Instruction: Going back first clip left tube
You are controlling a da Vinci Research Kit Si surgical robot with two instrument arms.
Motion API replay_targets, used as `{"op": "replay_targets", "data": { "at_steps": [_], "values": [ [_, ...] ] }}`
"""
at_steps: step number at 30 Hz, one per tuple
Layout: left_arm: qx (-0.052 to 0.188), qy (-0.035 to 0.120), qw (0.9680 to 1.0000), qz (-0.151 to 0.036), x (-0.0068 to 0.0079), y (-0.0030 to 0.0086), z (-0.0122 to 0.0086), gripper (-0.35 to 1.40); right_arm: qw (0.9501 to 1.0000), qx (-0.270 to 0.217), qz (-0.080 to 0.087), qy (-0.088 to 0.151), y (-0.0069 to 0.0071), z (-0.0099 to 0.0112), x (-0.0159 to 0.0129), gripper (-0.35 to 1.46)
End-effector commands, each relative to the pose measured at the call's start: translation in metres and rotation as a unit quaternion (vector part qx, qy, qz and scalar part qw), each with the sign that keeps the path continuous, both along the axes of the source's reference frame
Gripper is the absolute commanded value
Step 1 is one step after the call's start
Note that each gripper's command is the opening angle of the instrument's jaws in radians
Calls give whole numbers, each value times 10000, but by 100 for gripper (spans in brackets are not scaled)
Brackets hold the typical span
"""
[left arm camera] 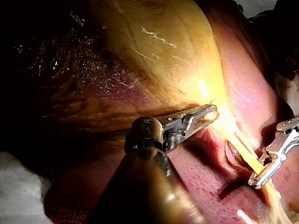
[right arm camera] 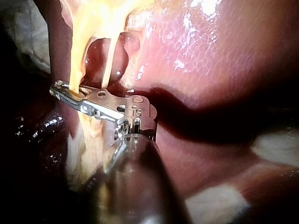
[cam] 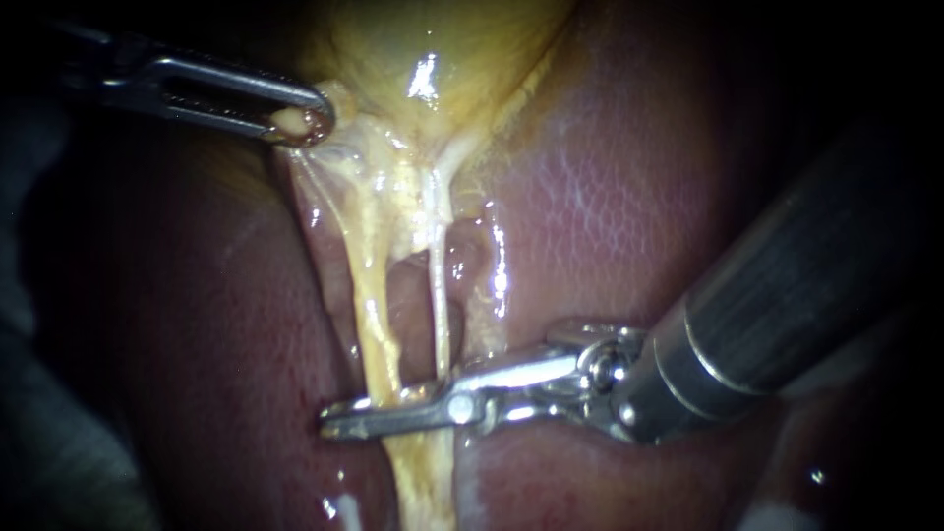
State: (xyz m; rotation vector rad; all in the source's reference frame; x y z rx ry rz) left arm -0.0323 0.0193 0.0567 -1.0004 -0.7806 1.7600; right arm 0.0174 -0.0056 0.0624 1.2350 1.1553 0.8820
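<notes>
White cloth [left arm camera: 18, 196] shows under and beside liver [left arm camera: 201, 179]; liver rests directly on it, gallbladder [left arm camera: 159, 56] on liver.

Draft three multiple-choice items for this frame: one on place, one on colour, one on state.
1. Where is the tip of the slender metal right instrument?
A. Across the stretched, stringy left tube
B. Raised clear of all tissue
C. Outside the endoscope view

2. What colour is the left tube?
A. Blue
B. Black
C. Yellow

3. How do the jaws of the slim steel left instrument stand?
A. Wide open, empty
B. Shut on the lower edge of the glossy yellow gallbladder
C. Out of view

Key: 1A, the metal tip lies across the tube. 2C, the strand is yellow against the red tissue around it. 3B, pale tissue sits pinched in the jaws.
</notes>
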Motion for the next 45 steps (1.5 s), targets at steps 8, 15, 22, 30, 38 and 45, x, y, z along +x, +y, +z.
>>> {"op": "replay_targets", "data": {
  "at_steps": [8, 15, 22, 30, 38, 45],
  "values": [
    [1, -2, 10000, 2, 0, 0, 0, -35, 9972, -733, 11, 164, -1, 1, 12, 35],
    [0, -3, 10000, 3, 1, 0, 0, -35, 9848, -1725, -92, -178, 2, 5, 18, 47],
    [0, -3, 10000, 4, 1, 0, 0, -35, 9627, -2640, -211, -549, 9, 12, 13, 50],
    [0, -4, 10000, 6, 2, 0, 0, -35, 9516, -3014, -258, -538, 14, 9, -4, 50],
    [0, -6, 10000, 9, 3, -1, 0, -35, 9169, -3956, -168, -500, 34, -30, -52, 50],
    [0, -6, 10000, 9, 3, 0, 0, -35, 8902, -4447, -432, -895, 59, -67, -108, 50]
  ]
}}
